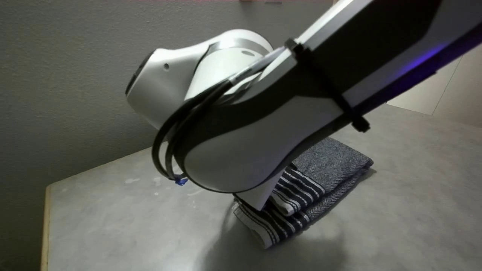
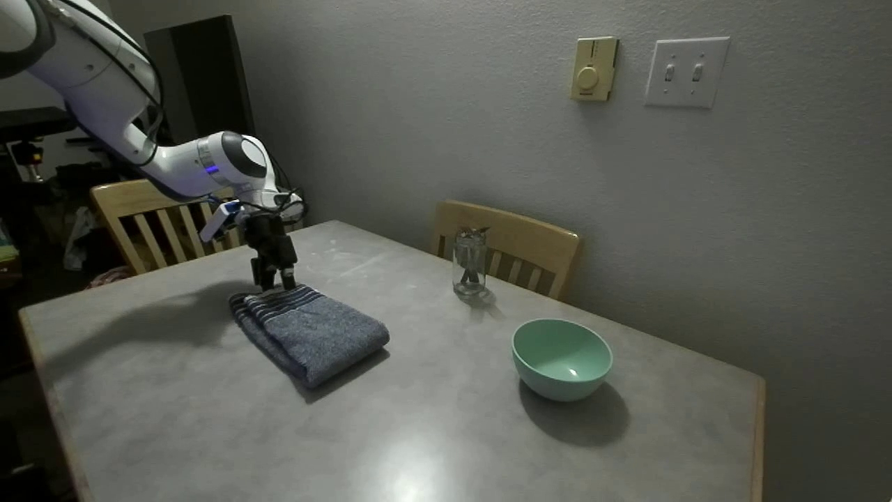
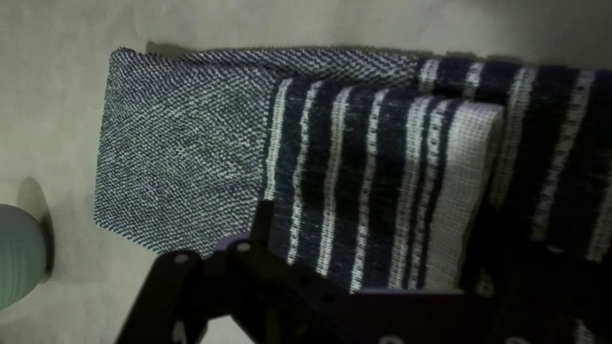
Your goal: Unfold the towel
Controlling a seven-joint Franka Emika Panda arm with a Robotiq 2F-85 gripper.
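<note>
The dark grey-blue towel lies folded on the table in both exterior views. Its striped end with white edging is folded back on top, and another striped layer shows under it, sticking out farther. The towel fills much of the wrist view. My gripper points down at the towel's striped end. In the wrist view, the gripper's dark fingers stand apart on either side of the stripes, the right one hard to make out. I cannot tell whether the tips touch the cloth. The arm hides the gripper in an exterior view.
A mint green bowl stands on the grey table, and also shows in the wrist view. A glass jar with utensils stands near the wall-side edge. Wooden chairs stand at the table's edges.
</note>
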